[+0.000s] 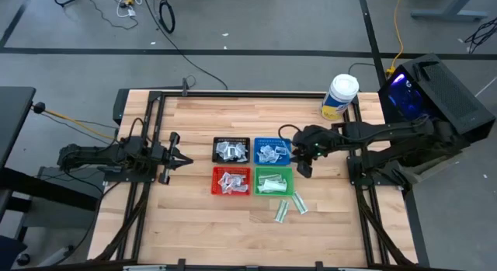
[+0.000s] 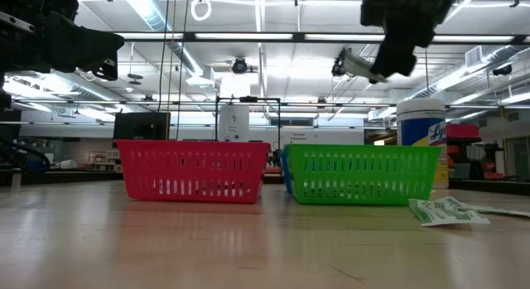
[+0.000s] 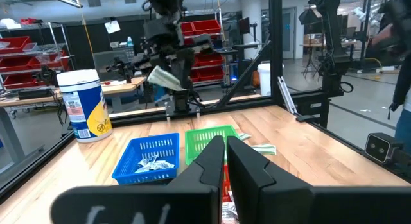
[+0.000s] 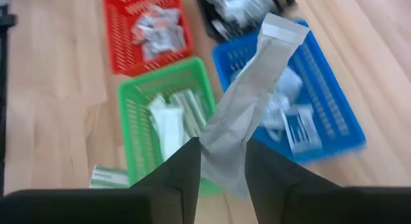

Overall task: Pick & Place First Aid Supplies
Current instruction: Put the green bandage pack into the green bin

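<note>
Four mesh trays stand mid-table: black [image 1: 231, 149], blue [image 1: 272, 151], red [image 1: 231, 180] and green [image 1: 273, 180], each with small packets lying in it. My right gripper [image 1: 304, 164] hovers above the right edge of the blue and green trays, shut on a long narrow whitish packet [image 4: 250, 95]. The same packet [image 2: 358, 66] also shows in the low view. Two more white-and-green packets [image 1: 289, 207] lie flat on the wood in front of the green tray. My left gripper [image 1: 172, 155] waits at the table's left, shut, with nothing in it. My right gripper pinches the long packet between its two fingers [image 4: 183, 176], close to one end [image 4: 221, 153]. The fingers slant down from above and lie across the packet. The rest of the packet sticks out past the fingertips, lifted clear above the trays and slightly creased.
A big white jar with a yellow label [image 1: 339, 96] stands at the far right, behind my right arm. Black frame rails [image 1: 256, 94] run along the table's edges. Bare wood lies between my left gripper and the trays, and along the near edge.
</note>
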You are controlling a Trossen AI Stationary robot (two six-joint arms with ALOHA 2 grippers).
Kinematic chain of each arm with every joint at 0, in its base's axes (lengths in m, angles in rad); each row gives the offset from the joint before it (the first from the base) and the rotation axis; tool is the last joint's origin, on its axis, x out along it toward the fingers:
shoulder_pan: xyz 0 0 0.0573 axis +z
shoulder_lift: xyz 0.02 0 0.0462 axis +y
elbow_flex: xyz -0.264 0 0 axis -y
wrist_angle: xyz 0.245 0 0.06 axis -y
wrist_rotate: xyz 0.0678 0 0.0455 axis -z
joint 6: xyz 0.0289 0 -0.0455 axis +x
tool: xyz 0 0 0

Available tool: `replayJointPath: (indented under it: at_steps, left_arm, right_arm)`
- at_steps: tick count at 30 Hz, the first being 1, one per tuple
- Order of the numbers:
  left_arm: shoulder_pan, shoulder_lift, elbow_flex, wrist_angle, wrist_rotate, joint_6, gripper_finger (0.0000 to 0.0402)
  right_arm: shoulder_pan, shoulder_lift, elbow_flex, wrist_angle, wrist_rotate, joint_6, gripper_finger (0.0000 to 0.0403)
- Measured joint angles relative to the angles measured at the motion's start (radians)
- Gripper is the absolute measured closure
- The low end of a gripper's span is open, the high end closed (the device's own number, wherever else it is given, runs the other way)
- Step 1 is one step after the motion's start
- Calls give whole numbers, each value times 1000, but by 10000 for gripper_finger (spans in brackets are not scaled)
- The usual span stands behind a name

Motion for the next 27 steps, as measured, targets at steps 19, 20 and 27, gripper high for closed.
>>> replayJointPath:
  at_steps: [19,20,27]
  left_arm:
    - [0,0,0,0,0,0,376]
    - [0,0,0,0,0,0,376]
    - [0,0,0,0,0,0,376]
  right_arm:
    - [125,266,32,187,-1,-202,286]
    - [133,276,32,188,10,-198,286]
    - [180,311,32,172,11,-195,275]
